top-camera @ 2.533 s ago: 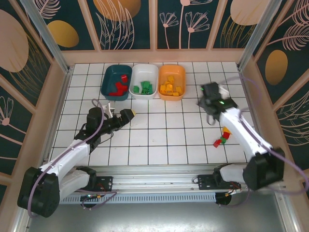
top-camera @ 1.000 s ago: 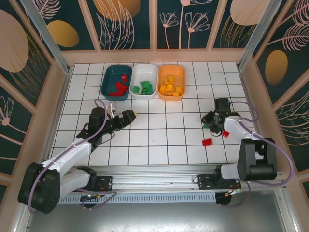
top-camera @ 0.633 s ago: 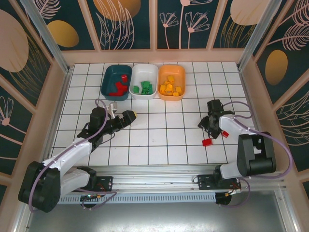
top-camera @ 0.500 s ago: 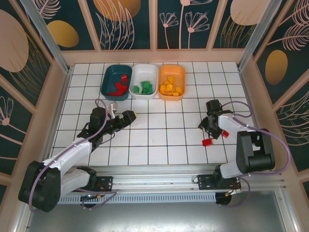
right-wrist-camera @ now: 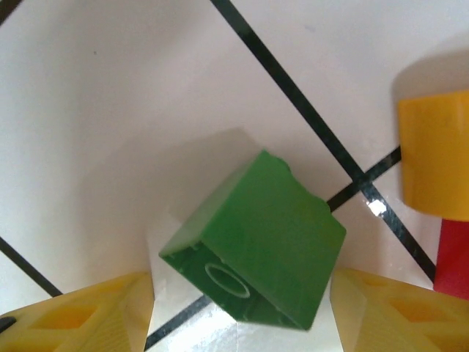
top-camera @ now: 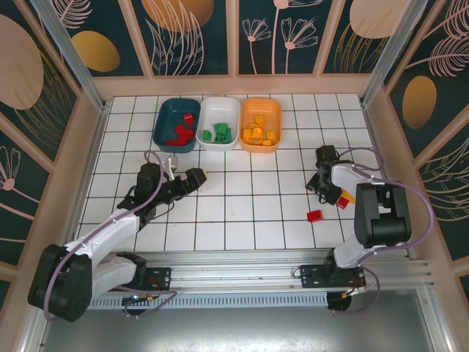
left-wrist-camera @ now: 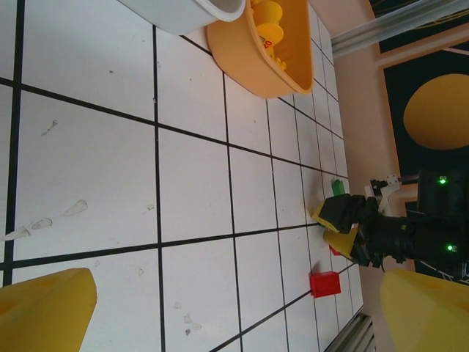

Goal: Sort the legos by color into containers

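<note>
Starting at the left, we find the left claw (top-camera: 198, 174) hanging wide and empty above the worktop (top-camera: 249, 198), out of the other arm's way, we judge; at the far edge the teal tub (top-camera: 163, 117) holds red legos (top-camera: 176, 134), the white tub (top-camera: 220, 110) green, the orange tub (top-camera: 261, 108) yellow; the right claw (top-camera: 319, 186) sits low, fingers (right-wrist-camera: 80, 315) spread either side of a tilted green lego (right-wrist-camera: 256, 242), seemingly not yet pinching; a yellow lego (top-camera: 344, 198) and a loose red lego (top-camera: 314, 215) lie near.

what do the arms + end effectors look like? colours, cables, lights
The left arm and right arm match: white shells, black joints, a lilac cable looped along each. The left end effector and right end effector are black with blunt yellow fingers. Small green lights glow on the right wrist.
</note>
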### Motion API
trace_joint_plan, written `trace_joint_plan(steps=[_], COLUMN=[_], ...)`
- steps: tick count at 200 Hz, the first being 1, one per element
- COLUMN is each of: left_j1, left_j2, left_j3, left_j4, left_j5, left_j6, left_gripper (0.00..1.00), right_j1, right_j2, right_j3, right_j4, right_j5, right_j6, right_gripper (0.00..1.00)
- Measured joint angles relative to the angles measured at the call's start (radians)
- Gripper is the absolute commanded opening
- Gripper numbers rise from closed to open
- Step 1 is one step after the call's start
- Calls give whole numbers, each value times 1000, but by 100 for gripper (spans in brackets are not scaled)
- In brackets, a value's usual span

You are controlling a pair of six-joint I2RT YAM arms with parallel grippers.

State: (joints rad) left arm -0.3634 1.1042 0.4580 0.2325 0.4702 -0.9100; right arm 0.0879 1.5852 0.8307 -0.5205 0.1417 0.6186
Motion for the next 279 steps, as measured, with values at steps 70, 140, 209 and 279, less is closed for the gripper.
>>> trace_joint_plan(steps=[70,140,209,279], left_j1=[0,5,276,278], left_j2=[0,-10,22,0], left_j3=[0,28,42,38], left_j4=[-13,-89,-144,-204], left_j5=[-11,-76,-111,-12], left_j6=[11,36,-16,16], left_gripper=[99,98,98,99], right_j1=[-11,40,483,542], right_j2=[73,69,272,956], right_j3=[75,119,695,1583], right_j4=[27,31,132,-16], right_j5=[6,23,18,-84], right_j6=[-46,-63,-54,-135], right_gripper=[37,32,32,61])
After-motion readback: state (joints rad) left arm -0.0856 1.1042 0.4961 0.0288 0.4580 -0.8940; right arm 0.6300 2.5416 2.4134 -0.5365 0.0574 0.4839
